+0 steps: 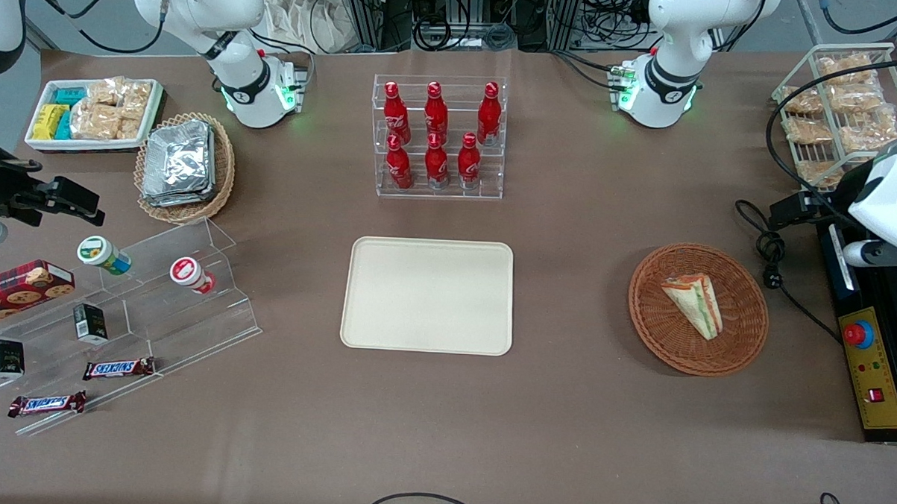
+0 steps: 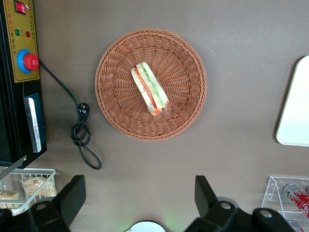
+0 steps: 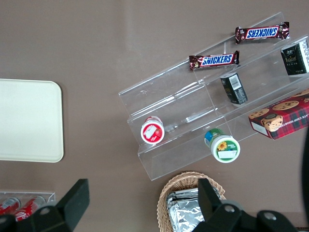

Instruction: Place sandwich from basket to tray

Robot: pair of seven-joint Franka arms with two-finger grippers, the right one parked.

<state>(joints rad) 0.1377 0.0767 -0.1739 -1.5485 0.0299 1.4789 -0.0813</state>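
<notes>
From the front, the triangular white-bread sandwich (image 1: 694, 303) with green and orange-red filling lies on its side inside the round reddish-brown woven wicker basket (image 1: 744, 337), which sits on the brown surface (image 1: 562, 420) toward the working arm's end. The large flat cream-beige rectangular tray (image 1: 428, 295) with rounded corners rests mid-surface, well apart from the basket, with nothing on it. Farther from the camera than the tray stands a clear acrylic rack of red cola bottles (image 1: 437, 136). The working arm's white wrist is seen at the frame edge near the basket, beside a black control box with a red emergency button (image 1: 857, 334); its pincer shows in this view. In the left wrist view, the pincer (image 2: 137, 195) hangs above the bare surface just beside the basket (image 2: 116, 104), its two dark fingers (image 2: 72, 193) spread wide and gripping nothing. The sandwich (image 2: 150, 88) lies across the basket's middle, and a black coiled cable (image 2: 82, 135) lies between basket and control box. A corner of the tray (image 2: 295, 111) shows too. The right wrist view shows the tray's (image 3: 29, 121) bare corner near a clear stepped display shelf (image 3: 193, 111).
</notes>
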